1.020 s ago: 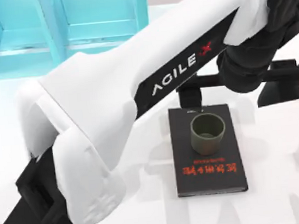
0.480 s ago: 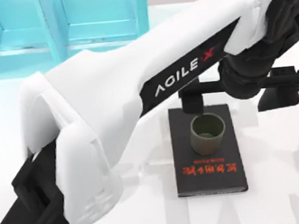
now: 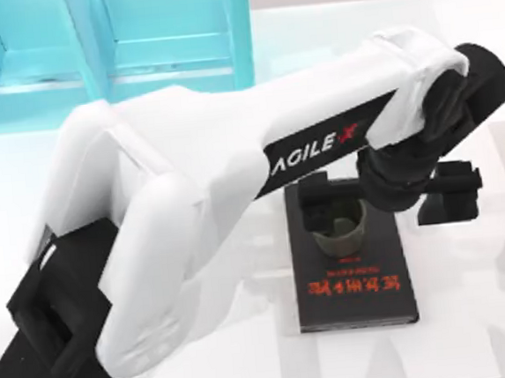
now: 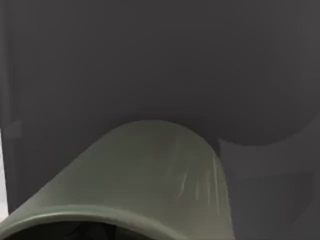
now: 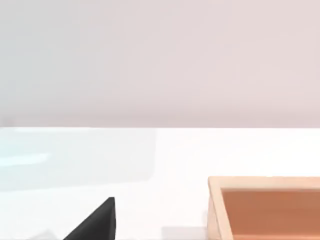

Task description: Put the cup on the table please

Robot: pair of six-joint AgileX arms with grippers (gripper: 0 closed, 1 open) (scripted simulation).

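The olive-green cup (image 3: 345, 236) stands upright on the black book (image 3: 355, 299), which lies on the white table (image 3: 475, 311). My left gripper (image 3: 381, 197) hangs open just over the cup. One finger (image 3: 315, 192) overlaps the cup's left rim and the other is out to the right, past the book's edge. The wrist hides the cup's far right side. In the left wrist view the cup (image 4: 150, 170) sits very close, with the dark book (image 4: 150, 60) behind it.
A turquoise shelf unit (image 3: 133, 40) stands at the back left. My left arm stretches from the front left across the table's middle. The right wrist view looks over the white table (image 5: 175, 160) at a wooden tray (image 5: 270, 210) and a black wedge (image 5: 95, 222).
My left arm has come down and forward, bringing its open gripper from behind the cup to over it. The cup has shifted slightly left on the book, which has not moved.
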